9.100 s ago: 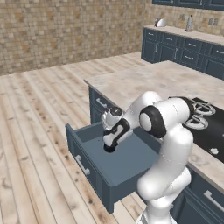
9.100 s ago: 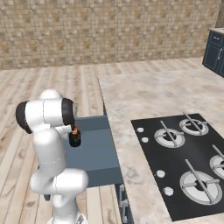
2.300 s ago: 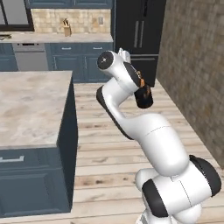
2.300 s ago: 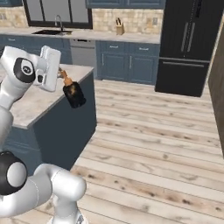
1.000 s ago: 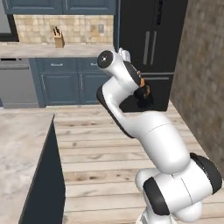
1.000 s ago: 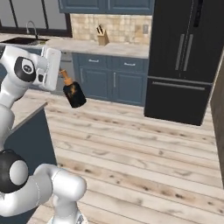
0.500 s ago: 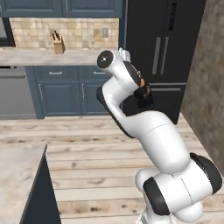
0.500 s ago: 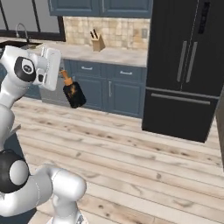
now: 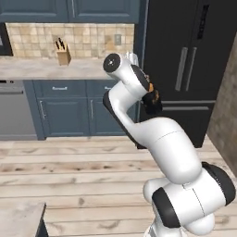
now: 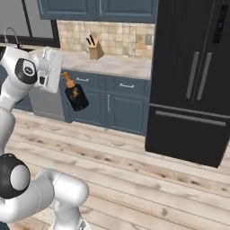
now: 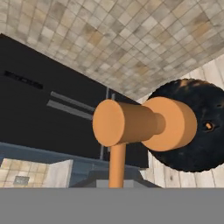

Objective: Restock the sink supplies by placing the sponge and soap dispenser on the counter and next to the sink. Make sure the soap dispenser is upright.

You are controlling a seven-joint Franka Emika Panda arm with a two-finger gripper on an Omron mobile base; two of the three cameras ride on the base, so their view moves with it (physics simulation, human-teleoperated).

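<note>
1. The gripper (image 10: 63,83) is pinching the soap dispenser (image 10: 75,96) by its orange pump top, jaws pressed tight on the thin spout, so the bottle is hanging in the air at the left of the right base view, above the wooden floor.
2. The bottle is tilting, pump up and to the left, round black body down and to the right; this looks like a carrying pose, and it will need righting before it is set down, since the task wants it upright.
3. In the left base view the dispenser (image 9: 152,98) is showing as a dark shape with an orange spot at the centre of the frame, tucked against the white forearm and in front of the black refrigerator (image 9: 185,69).
4. In the hand view the pump (image 11: 127,122) is looking like a smooth matte orange cylinder with a thin spout running down to the bottom edge, and the body behind it is glossy black, rounded and faintly mottled.
5. The counter (image 10: 112,65) is running along the back wall, pale marbled stone over dark blue cabinets, with tan tile above and a wooden knife block (image 10: 94,50) standing on it.
6. A curved chrome faucet (image 10: 12,36) is peeking in at the upper left edge of the right base view, so the sink is judged to lie that way, well apart from the bottle.
</note>
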